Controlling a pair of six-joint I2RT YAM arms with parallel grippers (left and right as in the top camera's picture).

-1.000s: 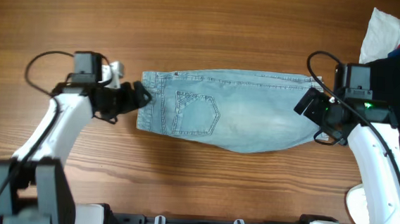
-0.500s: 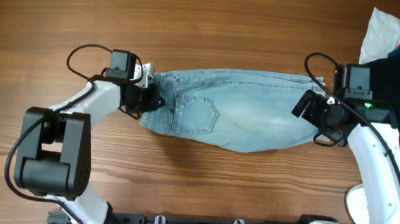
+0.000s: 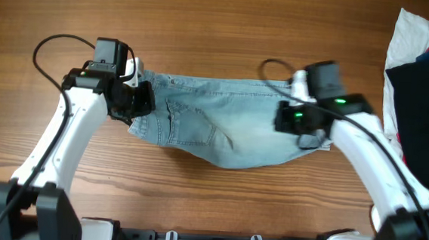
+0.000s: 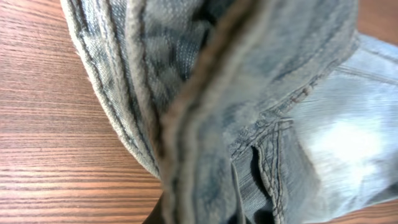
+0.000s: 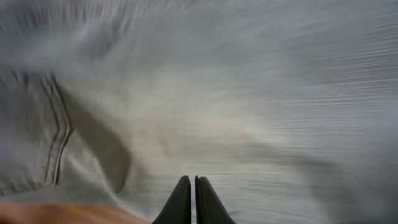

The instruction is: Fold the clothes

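Folding stage: judged under way; found denim shorts (image 3: pixel 229 125) spread lengthwise across the middle of the worktop (image 3: pixel 221 30), pocket side up, already folded in half with one leg over the other.
Shorts location: noted between the two arms, waist end to the left, leg hems to the right, well apart from the pile of garments (image 3: pixel 423 59) at the right edge.
Left gripper (image 3: pixel 138 103): seen at the waistband (image 4: pixel 186 112); fingers mostly hidden behind bunched denim; read as clamped onto that raised edge, given cloth hanging close to the lens and off the wood.
Reason for left hold: probably meant to anchor and lift one end for carrying over.
Right gripper (image 3: pixel 294 119): seen over the leg end, inboard of the hems; fingers pressed together, nothing visible between them; could not confirm any hold on cloth through the blur.
Left arm pose: elbow out to the near left, forearm angled inward to the waist end.
Right arm pose: reached in from the near right, wrist low over denim.
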